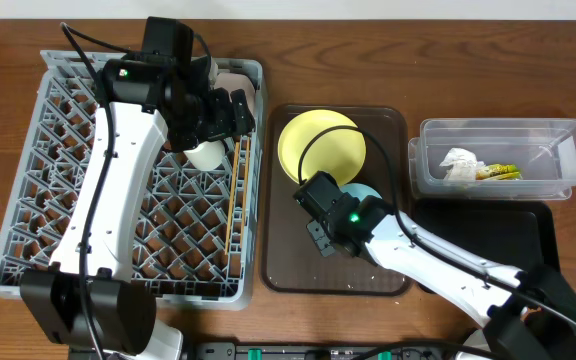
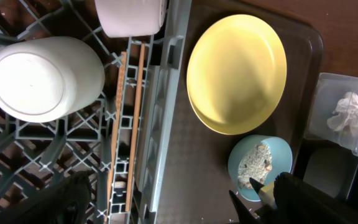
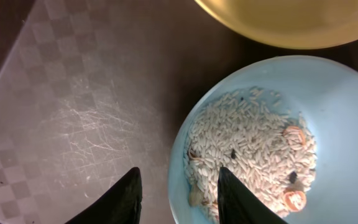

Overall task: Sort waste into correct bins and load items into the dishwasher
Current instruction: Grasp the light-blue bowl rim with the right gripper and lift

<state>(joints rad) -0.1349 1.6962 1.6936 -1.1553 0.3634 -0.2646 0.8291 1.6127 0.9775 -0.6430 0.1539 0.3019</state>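
The grey dish rack [image 1: 28, 200] holds an upside-down white cup [image 2: 42, 78], a pale cream bowl [image 2: 129, 15] and wooden chopsticks [image 2: 126, 124]. My left gripper [image 1: 230, 112] hovers open and empty over the rack's far right part, by the cup [image 1: 206, 153]. The yellow plate [image 1: 320, 145] and the light blue bowl [image 3: 328, 124] with rice-like crumbs [image 3: 253, 149] sit on the brown tray [image 1: 288, 250]. My right gripper [image 3: 179, 193] is open and straddles the blue bowl's rim, one finger inside and one outside. The napkin [image 1: 458, 163] and the green-and-yellow wrapper [image 1: 500, 172] lie in the clear tub [image 1: 568, 150].
The black tray [image 1: 508, 235] lies in front of the clear tub, partly under my right arm. The yellow plate [image 3: 291, 25] sits close behind the blue bowl. A few loose crumbs lie on the brown tray near the bowl.
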